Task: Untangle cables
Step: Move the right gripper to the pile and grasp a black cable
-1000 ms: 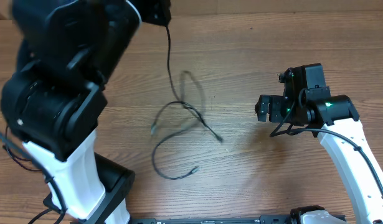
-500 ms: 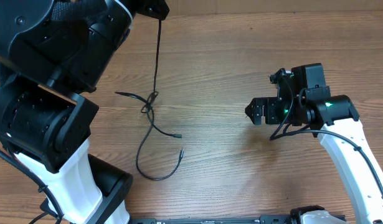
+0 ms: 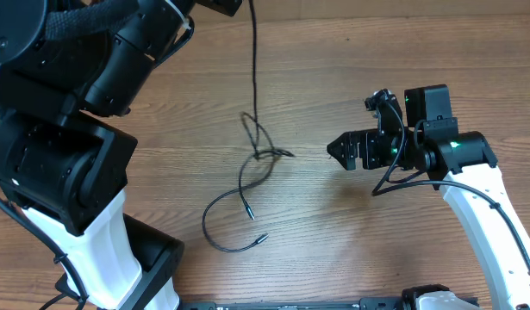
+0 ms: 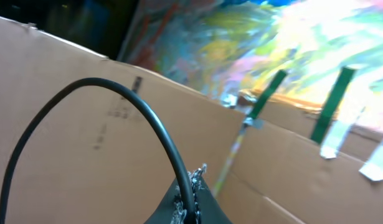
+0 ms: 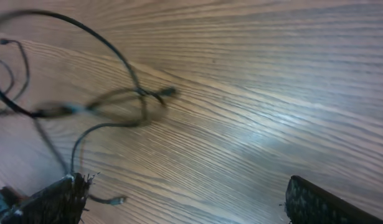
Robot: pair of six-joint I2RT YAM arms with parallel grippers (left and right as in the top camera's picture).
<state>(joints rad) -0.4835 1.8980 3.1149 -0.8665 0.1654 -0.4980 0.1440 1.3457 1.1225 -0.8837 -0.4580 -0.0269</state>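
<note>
Right hand [image 5: 182,193]: jaws spread wide, empty, touching nothing. It hangs low over the table [image 3: 351,241], probably waiting to pin a cord.

Just ahead of its fingertips is the knot [image 3: 263,153] of the cables [image 3: 215,244]. Slack loops and two plug ends [image 3: 247,215] dangle below the knot, off to one side.

Farthest from it, the left hand [image 4: 188,208] is clenched on one strand [image 3: 253,69] and raised high. The taut line is likely meant to draw the knot open.

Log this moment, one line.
left claw shut on thin black cables | tangle hanging above wooden table | right claw open, empty
</note>
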